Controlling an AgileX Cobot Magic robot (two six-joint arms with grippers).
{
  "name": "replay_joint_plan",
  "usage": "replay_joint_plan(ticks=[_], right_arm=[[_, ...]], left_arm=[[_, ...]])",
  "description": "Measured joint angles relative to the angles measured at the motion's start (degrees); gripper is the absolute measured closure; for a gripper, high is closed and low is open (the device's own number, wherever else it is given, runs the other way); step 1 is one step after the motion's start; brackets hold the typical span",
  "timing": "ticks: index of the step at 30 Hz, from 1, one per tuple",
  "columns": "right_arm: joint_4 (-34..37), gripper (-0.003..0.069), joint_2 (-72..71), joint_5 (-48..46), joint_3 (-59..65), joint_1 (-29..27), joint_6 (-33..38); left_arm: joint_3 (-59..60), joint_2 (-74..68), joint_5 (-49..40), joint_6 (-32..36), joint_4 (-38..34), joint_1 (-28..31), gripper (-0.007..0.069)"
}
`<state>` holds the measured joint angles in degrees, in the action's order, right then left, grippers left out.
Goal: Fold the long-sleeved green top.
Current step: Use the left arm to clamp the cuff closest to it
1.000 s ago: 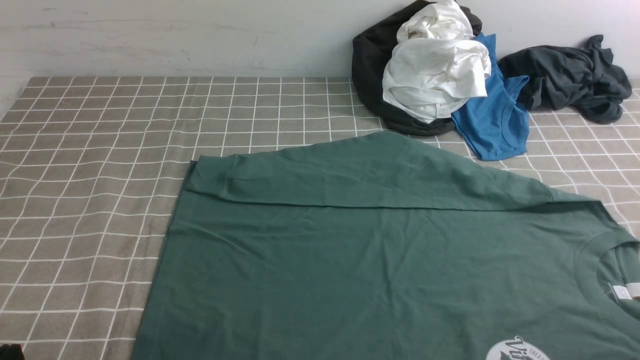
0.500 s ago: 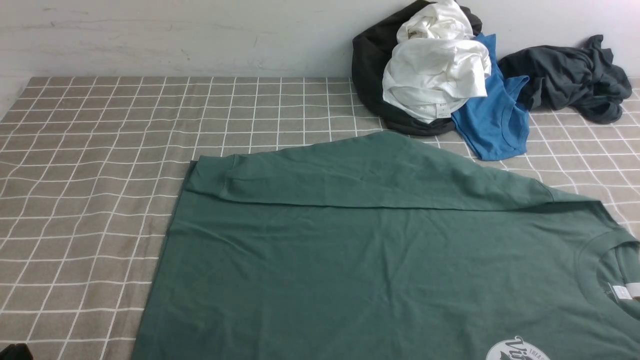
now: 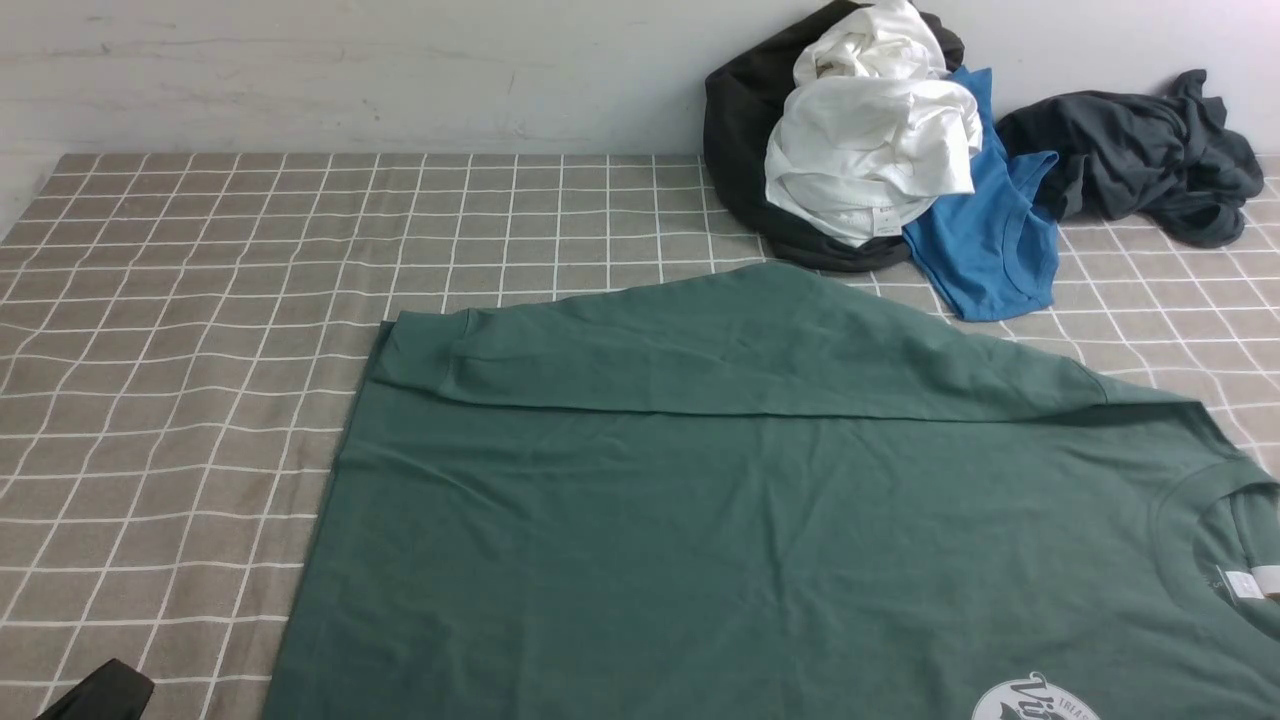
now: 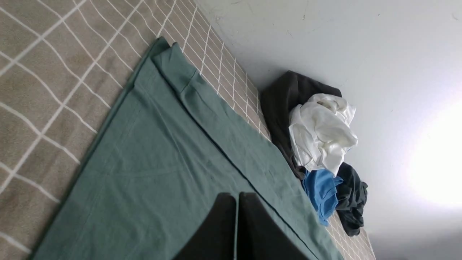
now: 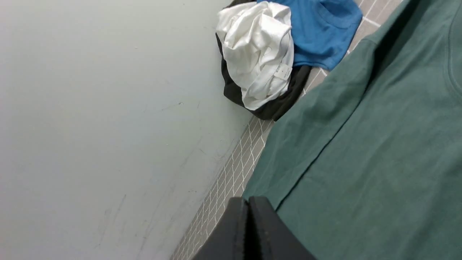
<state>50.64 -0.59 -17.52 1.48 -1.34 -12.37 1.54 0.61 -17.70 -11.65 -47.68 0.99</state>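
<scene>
A: Where's the green long-sleeved top [image 3: 760,520]?

B: Flat on the grey checked tabletop [image 3: 200,300], filling the near-right part. Neck points right, with the ribbed collar [image 3: 1175,500] and white neck tag [image 3: 1250,583] at the right edge. The round white logo [image 3: 1040,700] is cut off by the near edge. Hem is to the left.

A: Sleeves?

B: The far sleeve [image 3: 720,350] is folded in along the far edge of the body, its cuff [image 3: 420,350] at the far-left corner. The other sleeve is out of view.

A: Grippers?

B: left gripper [image 4: 237,196]: fingers pressed together, nothing between them. In the front view it only pokes in at the near-left corner, left of the hem, over bare tabletop. right gripper [image 5: 248,202]: fingers also closed tight and empty. Its wrist view shows green fabric and the folded sleeve beyond the tips. It's outside the front view. Neither touches anything.

A: Anything else on there?

B: A pile at the far right against the wall [image 3: 350,70]. A white garment [image 3: 870,150] sits on a black garment [image 3: 735,130], with the blue shirt [image 3: 990,240] beside them. A charcoal garment [image 3: 1140,160] lies further right. The sleeve fold's peak sits just beside the black one; can't tell if they touch.
</scene>
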Motion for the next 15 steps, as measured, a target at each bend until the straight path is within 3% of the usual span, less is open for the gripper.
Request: replay_joint_plan(ticks=[3, 8, 10, 14, 15], right_arm=[[-0.1, 0.0673, 0.0, 0.2, 0.0, 0.0, 2.0], [-0.1, 0.0673, 0.0, 0.7, 0.1, 0.0, 9.4], [-0.3, 0.0673, 0.0, 0.7, -0.2, 0.0, 11.4], [-3.0, 0.0673, 3.3, 1.3, -4.4, 0.0, 16.1], [-4.9, 0.0673, 6.8, 1.5, -7.2, 0.0, 18.8]], left_arm=[[0.0, 0.0, 0.0, 3.3, 0.0, 0.0, 0.0631], [-6.9, -0.3, -3.7, 18.6, 0.2, 0.0, 0.0631], [-10.5, -2.4, -6.3, 21.4, 1.2, 0.0, 0.0631], [-18.6, -11.8, -13.1, 23.3, 8.5, 0.0, 0.0631], [-22.9, -17.0, -16.9, 23.5, 13.5, 0.0, 0.0631]])
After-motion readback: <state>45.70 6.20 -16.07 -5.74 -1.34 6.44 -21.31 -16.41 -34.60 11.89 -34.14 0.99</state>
